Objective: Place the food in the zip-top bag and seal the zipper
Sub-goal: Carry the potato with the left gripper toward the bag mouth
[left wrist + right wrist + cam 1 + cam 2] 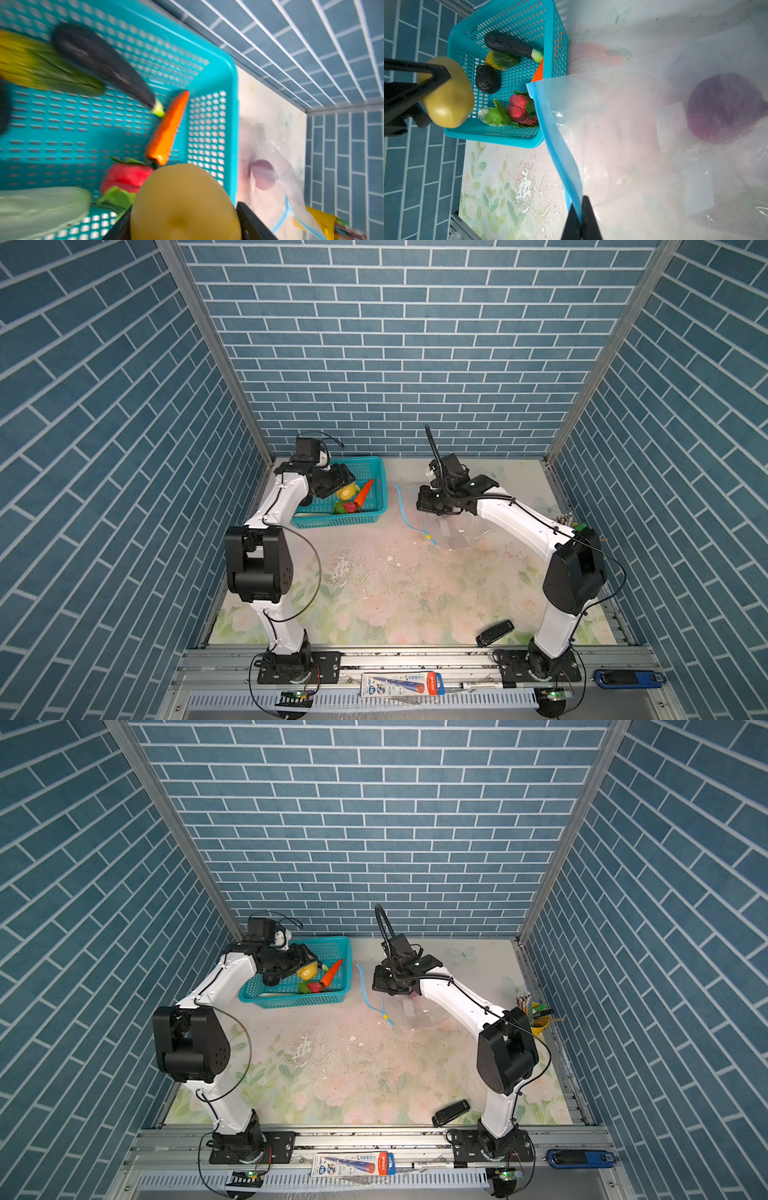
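Gripping the yellow fruit point(185, 203), my left gripper point(185, 225) has its 2 jaws clamped on it above the basket point(338, 522), where carrot point(364, 492), eggplant point(508, 44) and pepper point(520, 109) lie. My right gripper point(580, 220), jaws together, pinches the zipper point(560, 149) of the bag point(623, 135), its mouth facing the basket; 1 onion point(720, 108) sits inside the bag.
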### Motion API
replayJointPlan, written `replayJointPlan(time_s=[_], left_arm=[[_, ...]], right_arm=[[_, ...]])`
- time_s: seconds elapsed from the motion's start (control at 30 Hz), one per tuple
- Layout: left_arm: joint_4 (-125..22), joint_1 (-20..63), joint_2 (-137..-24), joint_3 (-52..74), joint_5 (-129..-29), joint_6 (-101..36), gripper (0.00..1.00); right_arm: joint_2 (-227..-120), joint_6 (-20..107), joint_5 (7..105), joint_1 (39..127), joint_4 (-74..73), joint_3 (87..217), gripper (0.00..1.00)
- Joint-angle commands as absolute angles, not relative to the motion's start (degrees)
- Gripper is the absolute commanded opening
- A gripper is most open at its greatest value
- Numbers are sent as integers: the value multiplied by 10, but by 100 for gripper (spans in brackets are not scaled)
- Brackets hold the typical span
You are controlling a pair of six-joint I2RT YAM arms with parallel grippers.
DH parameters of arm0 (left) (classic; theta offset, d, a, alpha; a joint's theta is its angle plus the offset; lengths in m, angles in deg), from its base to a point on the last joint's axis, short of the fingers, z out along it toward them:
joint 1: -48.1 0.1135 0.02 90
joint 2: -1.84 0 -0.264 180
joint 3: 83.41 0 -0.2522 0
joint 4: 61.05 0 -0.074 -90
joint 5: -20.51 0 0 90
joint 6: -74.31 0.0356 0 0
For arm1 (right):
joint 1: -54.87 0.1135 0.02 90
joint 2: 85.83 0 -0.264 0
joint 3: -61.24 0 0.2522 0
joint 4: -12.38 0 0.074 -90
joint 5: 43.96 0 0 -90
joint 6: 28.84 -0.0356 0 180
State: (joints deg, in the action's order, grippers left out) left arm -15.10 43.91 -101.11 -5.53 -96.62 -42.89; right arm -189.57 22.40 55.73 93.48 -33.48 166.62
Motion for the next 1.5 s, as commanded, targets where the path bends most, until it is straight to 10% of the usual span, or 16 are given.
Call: replayJointPlan(time_s=[0.0, 1.47], left_arm=[[-200, 413, -969, -21, -997, -433, 37], [-630, 196, -896, 224, -937, -598, 36]], right_arm=[[-1901, 209, 549, 935, -344, 1701, 0], [-1876, 155, 554, 922, -305, 1696, 0]])
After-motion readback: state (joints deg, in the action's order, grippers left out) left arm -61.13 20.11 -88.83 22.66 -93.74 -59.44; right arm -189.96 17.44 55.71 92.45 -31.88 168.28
